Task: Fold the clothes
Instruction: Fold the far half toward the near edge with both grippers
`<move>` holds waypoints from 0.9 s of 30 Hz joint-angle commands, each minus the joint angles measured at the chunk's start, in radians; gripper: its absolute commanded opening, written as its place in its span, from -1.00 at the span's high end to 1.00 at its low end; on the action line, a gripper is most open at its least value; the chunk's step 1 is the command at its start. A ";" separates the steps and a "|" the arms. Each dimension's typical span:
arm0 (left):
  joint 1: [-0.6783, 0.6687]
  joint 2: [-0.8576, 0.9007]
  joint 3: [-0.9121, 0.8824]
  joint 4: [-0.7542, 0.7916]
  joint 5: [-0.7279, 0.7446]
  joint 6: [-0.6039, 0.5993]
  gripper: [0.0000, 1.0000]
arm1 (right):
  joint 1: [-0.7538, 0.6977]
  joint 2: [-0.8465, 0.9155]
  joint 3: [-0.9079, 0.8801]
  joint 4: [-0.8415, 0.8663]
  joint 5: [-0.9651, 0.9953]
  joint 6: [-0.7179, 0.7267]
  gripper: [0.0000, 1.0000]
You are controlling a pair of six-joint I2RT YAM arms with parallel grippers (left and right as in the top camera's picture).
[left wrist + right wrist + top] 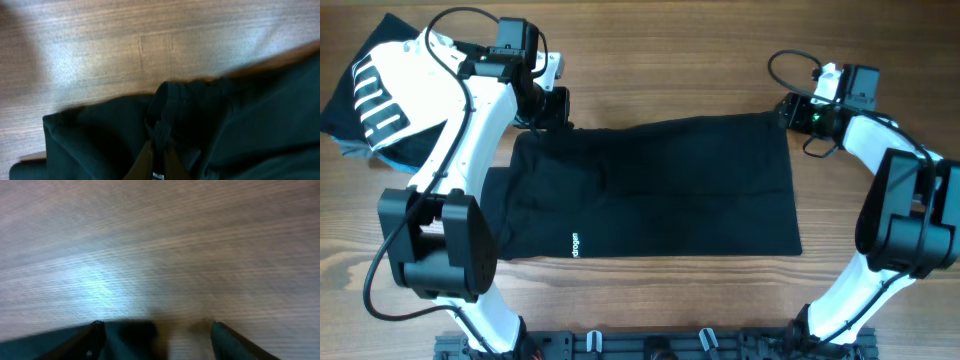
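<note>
The clothes, a black T-shirt (660, 190), lie flat in a wide rectangle across the middle of the wooden table, with small white lettering (575, 245) near the front edge. My left gripper (548, 106) sits at the shirt's far left corner, shut on a bunched fold of the black fabric (175, 100). In the left wrist view its fingertips (145, 161) pinch together on the cloth. At the far right corner my right gripper (788, 112) is open. Between its fingers (92, 336) lie a bit of the shirt's edge (125, 340) and bare wood.
A black-and-white garment (370, 100) is heaped at the table's far left corner, under the left arm. The arms' base rail (650, 345) runs along the front edge. Bare wood (660, 60) shows beyond the shirt.
</note>
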 commanded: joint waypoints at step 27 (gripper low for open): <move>0.097 -0.132 -0.042 -0.395 -0.092 -0.130 0.92 | -0.014 -0.492 -0.031 -0.734 0.117 0.198 0.91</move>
